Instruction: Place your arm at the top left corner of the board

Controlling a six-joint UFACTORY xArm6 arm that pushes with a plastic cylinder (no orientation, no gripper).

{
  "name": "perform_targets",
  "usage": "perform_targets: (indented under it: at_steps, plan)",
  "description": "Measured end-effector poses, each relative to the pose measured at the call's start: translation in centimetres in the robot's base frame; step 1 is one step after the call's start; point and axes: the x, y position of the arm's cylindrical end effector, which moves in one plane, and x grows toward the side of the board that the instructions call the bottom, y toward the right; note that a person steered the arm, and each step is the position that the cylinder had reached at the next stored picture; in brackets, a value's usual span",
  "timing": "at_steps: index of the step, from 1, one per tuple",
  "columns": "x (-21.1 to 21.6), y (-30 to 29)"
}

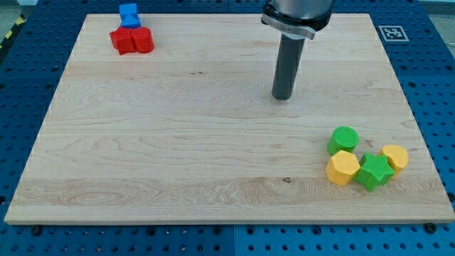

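So the board's (213, 149) top left corner has a little cluster sitting in it: a blue block (129, 14) touching two red blocks (132, 40) just below it. My tip (283, 97) is well apart from that, up in the view's top middle-right on bare wood, and there's no pincer on this rod to be apart or together. Down at the view's bottom right, a green cylinder (344, 139), a yellow hexagon block (343, 168), a green star-ish block (374, 171) and another yellow block (395, 157) are bunched together.

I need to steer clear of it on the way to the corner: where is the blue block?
The blue block sits near the board's top left corner, touching the red blocks just below it, far left of my tip.
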Motion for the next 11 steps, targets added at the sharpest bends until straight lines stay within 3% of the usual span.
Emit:
perform_targets:
  at_steps: [2,4,6,7,8,10,11]
  plan:
    - [-0.3,0.0]
    - [-0.8,-17.5]
    - [-7.4,-32.7]
    - [-7.8,-32.9]
    - [-10.9,-34.9]
    - [-21.5,-38.5]
    - [-22.2,-38.4]
